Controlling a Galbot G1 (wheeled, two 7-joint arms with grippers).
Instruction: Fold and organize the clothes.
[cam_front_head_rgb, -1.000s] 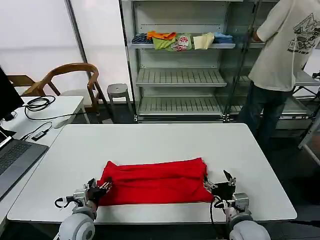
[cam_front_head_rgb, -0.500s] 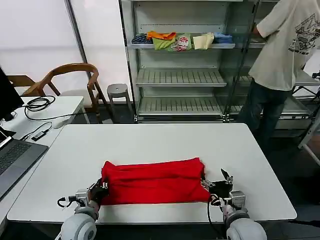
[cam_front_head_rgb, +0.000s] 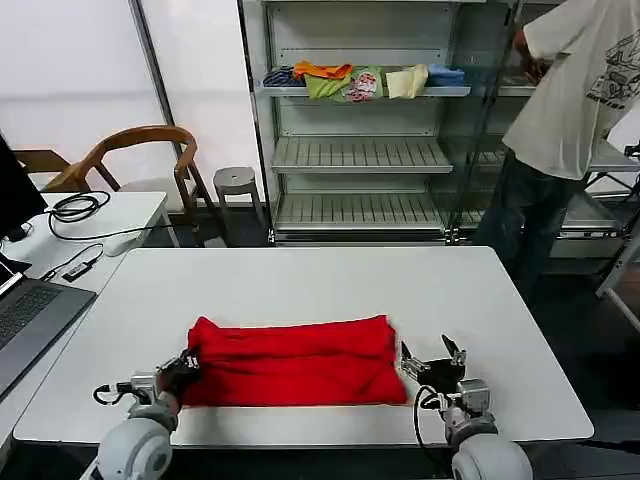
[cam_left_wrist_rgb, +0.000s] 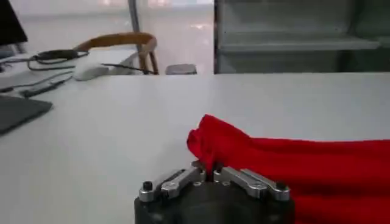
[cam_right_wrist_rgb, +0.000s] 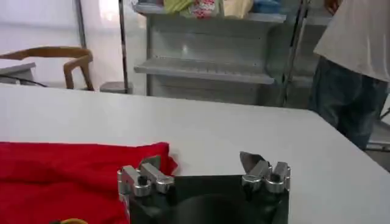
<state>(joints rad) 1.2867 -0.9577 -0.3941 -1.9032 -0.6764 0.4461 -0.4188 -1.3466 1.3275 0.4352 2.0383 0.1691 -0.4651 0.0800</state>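
The clothes are one red T-shirt (cam_front_head_rgb: 290, 360), folded into a long band across the near part of the white table (cam_front_head_rgb: 330, 280). No print shows on it. My left gripper (cam_front_head_rgb: 183, 367) is shut on the bunched left end of the red T-shirt (cam_left_wrist_rgb: 292, 167), the cloth pinched between the jaws of the left gripper (cam_left_wrist_rgb: 211, 173). My right gripper (cam_front_head_rgb: 432, 358) stands open just off the shirt's right end. In the right wrist view one finger of the right gripper (cam_right_wrist_rgb: 204, 163) lies by the edge of the red T-shirt (cam_right_wrist_rgb: 67, 176), and nothing is between the fingers.
A laptop (cam_front_head_rgb: 30, 320) and cables lie on a side desk at the left. Behind the table stand a wooden chair (cam_front_head_rgb: 140, 150) and a metal shelf (cam_front_head_rgb: 360, 150) with small folded garments (cam_front_head_rgb: 350, 80). A person (cam_front_head_rgb: 570, 110) stands at the back right.
The red T-shirt has slid to the left along the table with my left gripper, which holds its end. The right gripper stays open and has shifted slightly left.
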